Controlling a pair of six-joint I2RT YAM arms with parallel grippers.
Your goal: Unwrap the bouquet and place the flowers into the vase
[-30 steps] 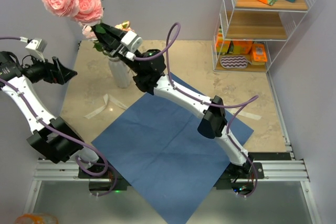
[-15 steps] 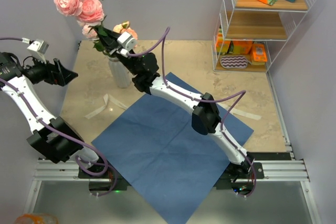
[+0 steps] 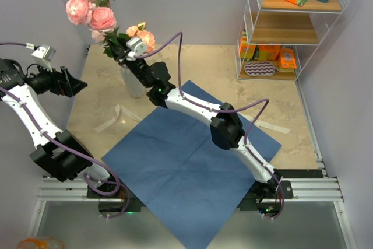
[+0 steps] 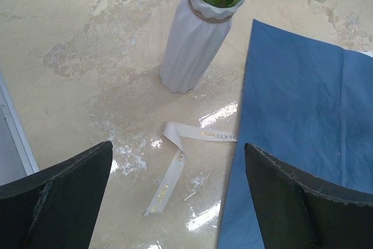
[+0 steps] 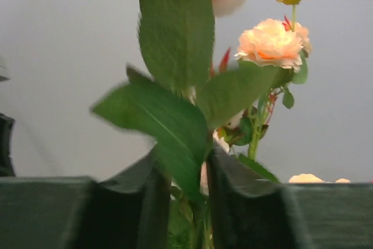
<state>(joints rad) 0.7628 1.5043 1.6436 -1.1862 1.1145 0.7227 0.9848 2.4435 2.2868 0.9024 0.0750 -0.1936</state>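
From above we see the flowers [image 3: 100, 18] standing in the vase [image 3: 131, 83], though only the right wrist view shows the right gripper [image 5: 187, 202] flanking their stems, grip unclear, while the left gripper [image 3: 76, 81] gapes beside the vase.

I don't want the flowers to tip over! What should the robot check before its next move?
1. Stems inside the vase: ok, green leaves show in its mouth.
2. Vase upright on the table: ok.
3. Right jaws free of the flowers: cannot tell. Stems and a leaf sit in the narrow gap between them.
4. Left jaws out of the way: ok. They are wide open, empty and off to the side of the vase.
5. Wrapping off: ok. The blue paper lies flat and the ribbon lies loose on the table.
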